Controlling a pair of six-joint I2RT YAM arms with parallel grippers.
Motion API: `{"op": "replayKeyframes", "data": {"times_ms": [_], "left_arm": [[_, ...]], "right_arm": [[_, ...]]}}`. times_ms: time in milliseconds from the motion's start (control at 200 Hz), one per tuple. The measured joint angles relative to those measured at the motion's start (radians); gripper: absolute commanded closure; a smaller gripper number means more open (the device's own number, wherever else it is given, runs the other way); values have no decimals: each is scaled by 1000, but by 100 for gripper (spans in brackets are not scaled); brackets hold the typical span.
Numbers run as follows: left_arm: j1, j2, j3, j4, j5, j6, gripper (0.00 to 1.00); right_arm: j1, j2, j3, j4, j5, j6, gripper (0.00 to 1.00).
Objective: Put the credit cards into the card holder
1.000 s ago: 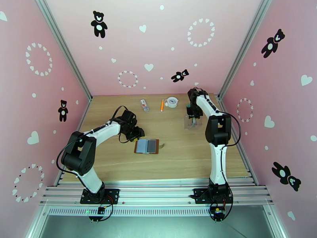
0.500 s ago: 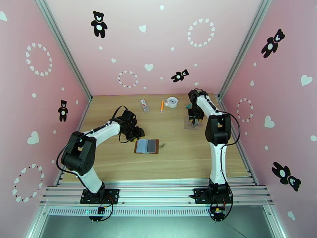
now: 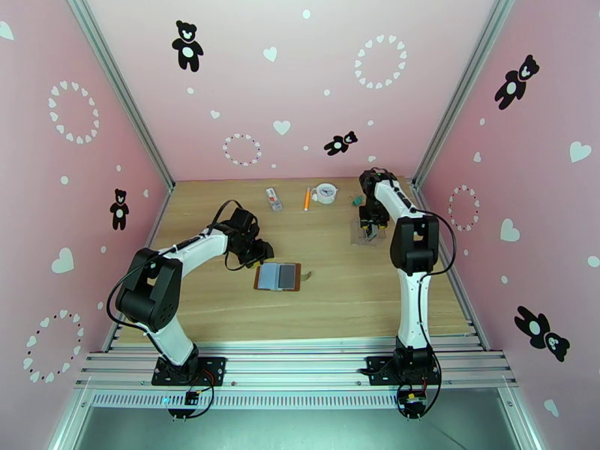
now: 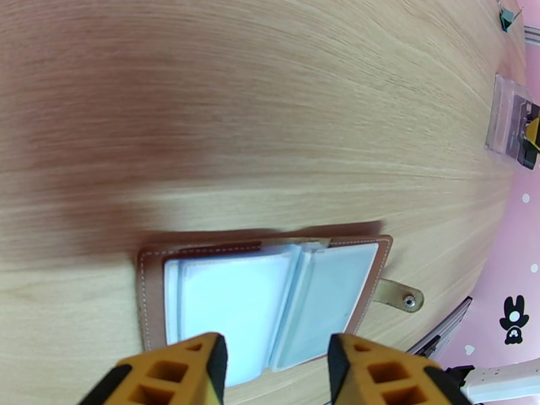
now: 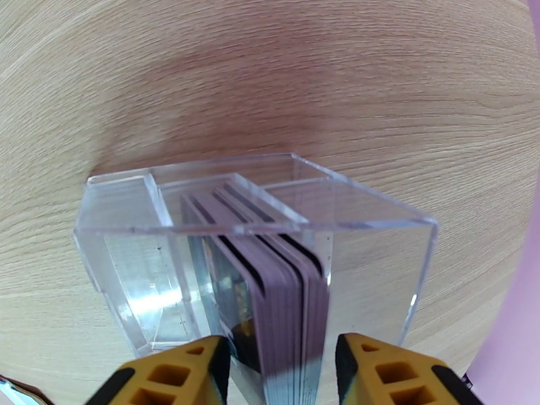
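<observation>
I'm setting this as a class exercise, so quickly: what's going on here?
Two robot arms are working on a wooden table. The right arm's jaws stand apart around a stack of credit cards upright in a clear stand. The left arm's jaws hang open over the brown card holder, which lies open with its pockets up.

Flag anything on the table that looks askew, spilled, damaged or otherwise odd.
Nothing stands out. The card holder lies open and flat, pockets up; the credit cards stand packed on edge inside a clear plastic stand, which looks intact. No spill or damage shows.
</observation>
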Motion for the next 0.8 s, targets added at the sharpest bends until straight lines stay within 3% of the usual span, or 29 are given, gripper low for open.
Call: {"op": "replayKeyframes", "data": {"times_ms": [801], "left_arm": [[0,0,6,0,0,4,55]], "right_arm": [[-54,-93,-22,-10,50,-3,60]]}}
